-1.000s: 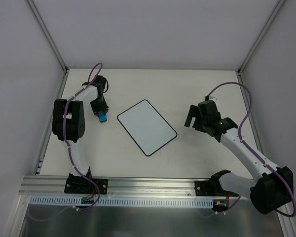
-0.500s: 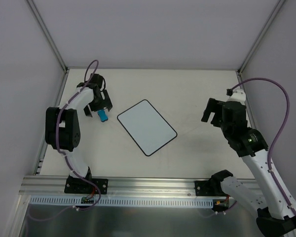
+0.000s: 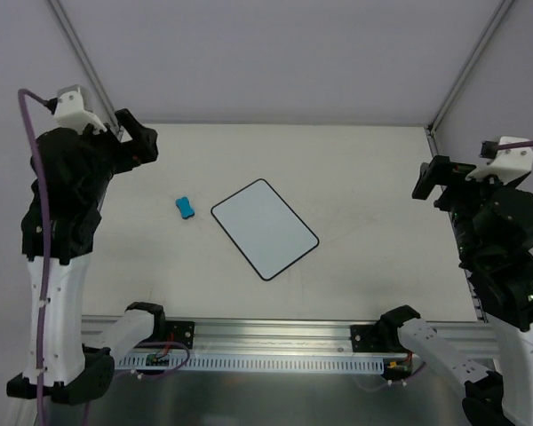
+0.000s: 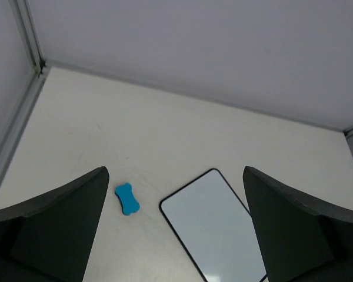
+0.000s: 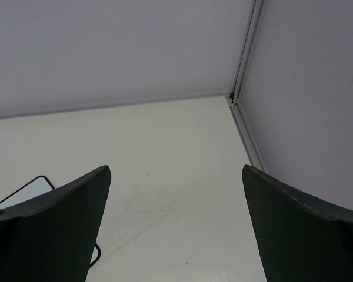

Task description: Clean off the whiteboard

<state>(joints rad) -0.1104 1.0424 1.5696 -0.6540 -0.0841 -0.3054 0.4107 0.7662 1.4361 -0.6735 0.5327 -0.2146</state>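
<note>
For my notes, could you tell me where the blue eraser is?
In the top view the eraser lies on the table, left of centre, just left of the whiteboard, not touching it.

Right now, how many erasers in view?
1. The blue eraser lies just left of the whiteboard in the top view, not touching it. No other seems hidden.

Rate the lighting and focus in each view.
Top external: even, diffuse light, only faint shadows, no glare on the whiteboard. Left wrist: the left fingers are dark, soft-edged shapes up close, while the blue eraser and whiteboard look sharp. Right wrist: the right fingers are likewise underexposed, and the table is evenly lit.
</note>
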